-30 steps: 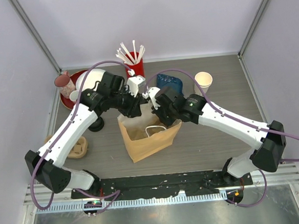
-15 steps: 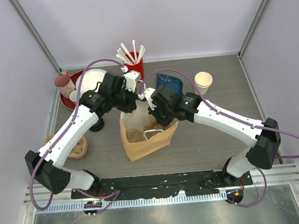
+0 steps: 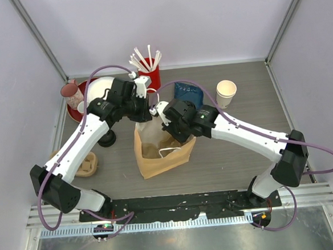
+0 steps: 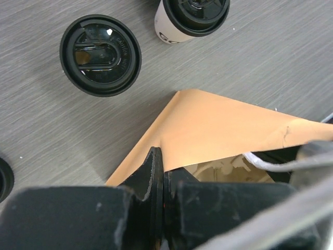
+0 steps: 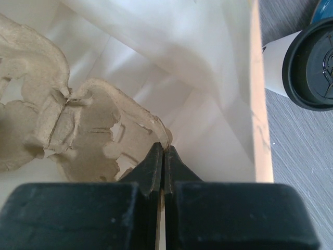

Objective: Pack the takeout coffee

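Watch the paper bag (image 4: 218, 125): the left gripper is on its rim and the right one holds the cup carrier inside, so if you draw the arms apart the thin paper can tear. If the left pinch slips, the mouth can fold shut over the cup carrier (image 5: 88, 130) lying inside. Dragging the bag can also tip the coffee, since neither cup is packed yet. The first lidded cup (image 4: 100, 54) and the second lidded cup (image 4: 190, 15) stand on the worktop (image 4: 52, 130) outside the bag, at the upper left and top of the left wrist view. The left gripper (image 4: 158, 169) is pressed together, pinching the bag's brown edge near a corner. The right gripper (image 5: 163, 156) is likewise pressed together, pinching the edge of the cup carrier inside the bag.
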### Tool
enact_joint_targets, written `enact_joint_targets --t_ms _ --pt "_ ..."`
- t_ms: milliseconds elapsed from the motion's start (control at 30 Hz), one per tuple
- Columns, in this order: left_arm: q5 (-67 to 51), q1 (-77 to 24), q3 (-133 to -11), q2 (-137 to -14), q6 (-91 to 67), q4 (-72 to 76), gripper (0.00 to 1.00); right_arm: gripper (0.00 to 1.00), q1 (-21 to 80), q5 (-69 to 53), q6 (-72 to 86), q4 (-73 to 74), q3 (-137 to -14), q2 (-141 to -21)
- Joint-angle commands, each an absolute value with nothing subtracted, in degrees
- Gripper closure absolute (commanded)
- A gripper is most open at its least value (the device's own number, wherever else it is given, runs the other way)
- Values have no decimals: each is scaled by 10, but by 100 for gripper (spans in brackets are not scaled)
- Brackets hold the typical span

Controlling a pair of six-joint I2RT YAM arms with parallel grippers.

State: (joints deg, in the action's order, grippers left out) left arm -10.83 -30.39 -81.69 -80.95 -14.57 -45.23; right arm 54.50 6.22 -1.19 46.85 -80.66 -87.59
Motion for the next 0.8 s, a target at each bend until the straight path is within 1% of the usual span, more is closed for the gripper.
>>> enact_joint_targets --t_ms 0,67,167,267,433,600,700,733,767 --pt "-172 -280 -836 -776 -150 -401 100 99 529 49 10 572 -816 -913" --pt "-200 -280 -831 -772 -148 -410 100 99 506 25 29 563 -827 -912" --pt "-211 -280 -824 -766 -142 -428 100 99 477 11 83 549 -847 -911" --pt "-213 -280 -818 -763 -138 -424 100 99 476 25 91 562 -860 -925" --pt "-207 -281 -812 -766 -134 -414 100 99 477 -42 97 598 -861 -951" --pt "-192 -281 -806 -762 -118 -412 100 99 477 -9 119 605 -860 -945" --pt "-194 -280 -805 -764 -111 -413 100 84 477 -3 126 608 -870 -948" --pt "-194 -281 -804 -766 -108 -414 100 74 478 19 126 606 -876 -948" --pt "-194 -281 -805 -765 -105 -418 100 70 478 26 127 600 -880 -947"
